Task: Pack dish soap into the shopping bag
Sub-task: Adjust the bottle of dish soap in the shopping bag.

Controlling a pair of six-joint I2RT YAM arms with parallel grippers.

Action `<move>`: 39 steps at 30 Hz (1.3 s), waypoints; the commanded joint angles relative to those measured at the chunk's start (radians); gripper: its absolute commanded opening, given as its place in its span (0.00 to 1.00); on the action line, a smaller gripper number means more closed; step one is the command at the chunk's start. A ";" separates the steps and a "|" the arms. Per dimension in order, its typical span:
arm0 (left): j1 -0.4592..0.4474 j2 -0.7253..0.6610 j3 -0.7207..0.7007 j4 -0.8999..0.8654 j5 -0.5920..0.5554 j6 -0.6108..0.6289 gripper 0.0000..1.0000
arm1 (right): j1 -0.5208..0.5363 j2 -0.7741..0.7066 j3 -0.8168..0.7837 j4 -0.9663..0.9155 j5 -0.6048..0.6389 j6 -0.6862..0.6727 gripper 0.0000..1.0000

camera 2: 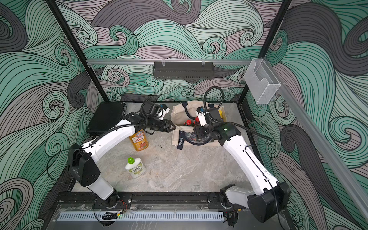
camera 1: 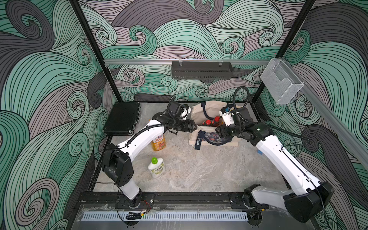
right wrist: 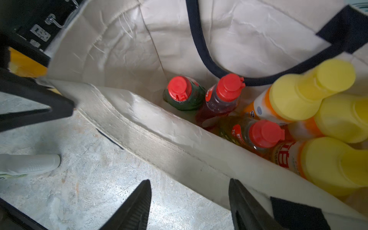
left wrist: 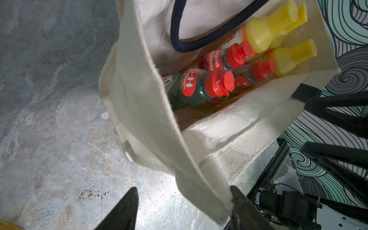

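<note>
Six bottles of dish soap stand inside the shopping bag (camera 1: 197, 111): three red-capped bottles (left wrist: 219, 83) and three yellow-capped bottles (left wrist: 268, 29). Two are outside it on the tabletop (camera 1: 209, 169), both on the bag's left-arm side. The orange pump bottle (camera 1: 158, 143) is near the bag and the white green-capped bottle (camera 1: 156, 168) is farther out. Both appear upright. The left arm (camera 1: 143, 135) is nearer to both. The left claw (camera 1: 195, 127) sits at the bag's side rim, jaws spread, one finger touching fabric, pinching nothing. The right claw (right wrist: 189, 181) hangs over the front rim, jaws spread, empty.
</note>
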State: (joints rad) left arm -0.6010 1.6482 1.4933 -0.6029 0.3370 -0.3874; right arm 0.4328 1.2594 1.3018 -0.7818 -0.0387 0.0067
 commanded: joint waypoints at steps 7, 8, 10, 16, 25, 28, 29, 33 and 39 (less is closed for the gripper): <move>-0.006 0.003 0.027 -0.028 -0.020 0.023 0.67 | 0.027 0.189 0.135 0.085 -0.102 -0.034 0.63; -0.007 0.002 0.036 -0.031 -0.021 0.028 0.67 | 0.030 0.210 0.141 0.089 -0.102 -0.036 0.62; -0.006 0.001 0.049 -0.040 -0.025 0.034 0.67 | 0.034 0.246 0.147 0.097 -0.096 -0.043 0.63; -0.006 -0.008 0.059 -0.036 -0.037 0.047 0.67 | 0.041 0.330 0.160 0.086 -0.039 -0.051 0.62; -0.007 -0.016 0.058 -0.035 -0.050 0.062 0.67 | 0.041 0.371 0.160 0.148 0.005 -0.032 0.58; -0.006 -0.020 0.058 -0.039 -0.055 0.066 0.67 | 0.041 0.391 0.178 0.145 0.006 -0.031 0.52; -0.005 -0.021 0.058 -0.039 -0.058 0.069 0.66 | 0.040 0.396 0.184 0.141 0.005 -0.031 0.49; -0.005 -0.021 0.058 -0.043 -0.064 0.076 0.66 | 0.041 0.409 0.191 0.128 0.014 -0.034 0.40; -0.005 -0.022 0.068 -0.049 -0.067 0.087 0.66 | 0.037 0.418 0.213 0.115 0.050 -0.059 0.24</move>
State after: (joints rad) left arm -0.6029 1.6474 1.5215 -0.6170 0.2977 -0.3214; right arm 0.4694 1.6676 1.4811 -0.6525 -0.0185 -0.0322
